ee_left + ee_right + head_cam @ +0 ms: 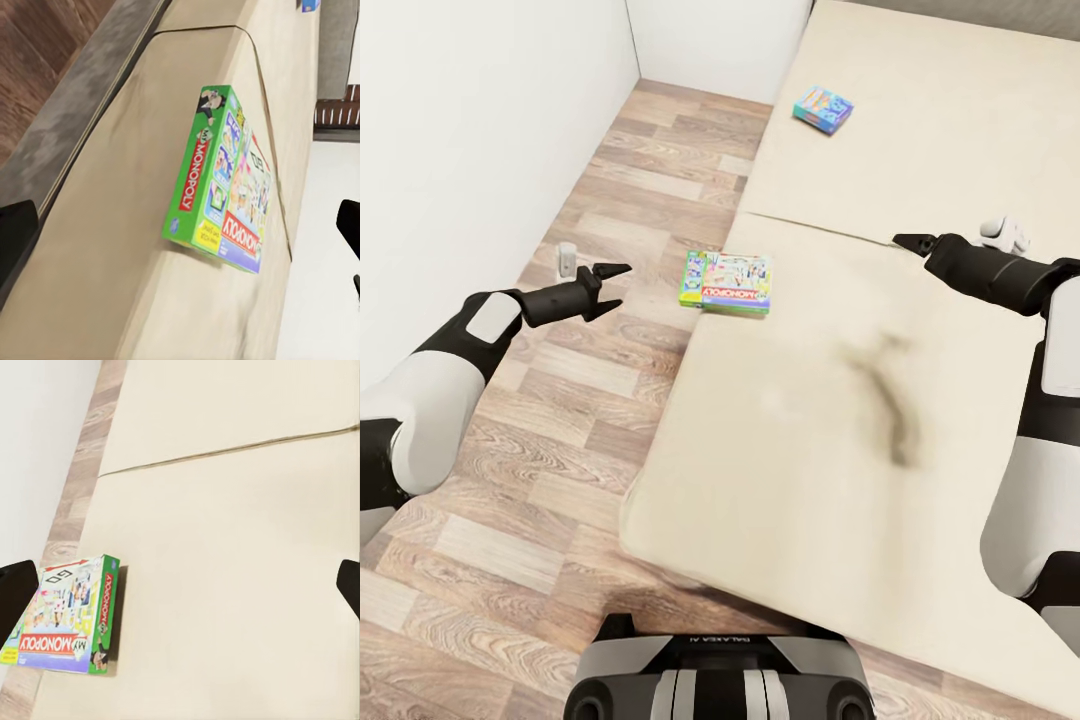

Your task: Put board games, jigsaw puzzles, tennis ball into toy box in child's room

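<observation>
So far you have collected nothing here: the Monopoly box (726, 282) overhangs the bed (920, 400) edge, the blue game (823, 108) lies farther up, and your left tool (607, 287) and right tool (913, 243) are spread, empty.

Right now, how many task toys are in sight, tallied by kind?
Board games: 2, the MY MONOPOLY box at the bed's edge and the light-blue game box farther up the mattress
Jigsaw puzzles: 0
Tennis balls: 0
Total: 2
</observation>
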{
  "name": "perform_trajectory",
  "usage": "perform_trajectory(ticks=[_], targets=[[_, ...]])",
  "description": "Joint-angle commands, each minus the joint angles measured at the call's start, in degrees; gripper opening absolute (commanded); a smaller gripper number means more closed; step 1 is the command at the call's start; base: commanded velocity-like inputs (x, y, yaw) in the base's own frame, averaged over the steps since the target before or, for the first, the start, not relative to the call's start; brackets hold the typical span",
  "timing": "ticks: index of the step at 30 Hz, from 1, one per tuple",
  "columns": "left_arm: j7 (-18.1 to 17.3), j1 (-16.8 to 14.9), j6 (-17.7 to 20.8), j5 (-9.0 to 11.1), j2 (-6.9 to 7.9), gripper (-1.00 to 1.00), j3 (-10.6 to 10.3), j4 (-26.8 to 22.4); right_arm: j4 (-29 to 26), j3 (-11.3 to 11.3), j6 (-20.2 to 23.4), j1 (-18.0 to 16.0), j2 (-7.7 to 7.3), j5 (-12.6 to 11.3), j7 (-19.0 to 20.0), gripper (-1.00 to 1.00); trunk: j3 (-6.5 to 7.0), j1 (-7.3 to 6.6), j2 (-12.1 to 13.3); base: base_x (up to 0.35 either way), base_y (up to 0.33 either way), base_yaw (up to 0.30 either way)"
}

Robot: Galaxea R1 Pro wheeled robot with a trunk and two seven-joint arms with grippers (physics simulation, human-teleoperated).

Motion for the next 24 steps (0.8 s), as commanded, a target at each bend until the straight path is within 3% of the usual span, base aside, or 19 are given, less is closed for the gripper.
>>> perform_trajectory(ticks=[1,10,19,24], targets=[[-0.12,-0.03,0.32,-0.10,-0.01,1.00,0.25,0.02,-0.01,-0.07,0.27,-0.06,0.00,0.22,0.27,1.00,-0.11,0.00,-0.02,0.000,0.000,0.000],[0.95,-0.27,0.43,-0.08,-0.12,1.00,0.24,1.43,3.84,-0.38,0.27,-5.39,1.14,0.18,-3.47,1.00,-0.89,0.00,-0.02,0.000,0.000,0.000],[2.00,-0.31,0.46,-0.08,-0.22,1.00,0.22,2.43,8.64,-0.46,0.27,-12.03,2.51,0.16,-4.90,1.00,-1.71,0.00,-0.02,0.000,0.000,0.000],[2.31,-0.24,0.47,-0.08,-0.22,1.00,0.18,2.60,10.44,-0.47,0.27,-14.10,2.99,0.16,-5.17,1.00,-2.18,0.00,-0.02,0.000,0.000,0.000]])
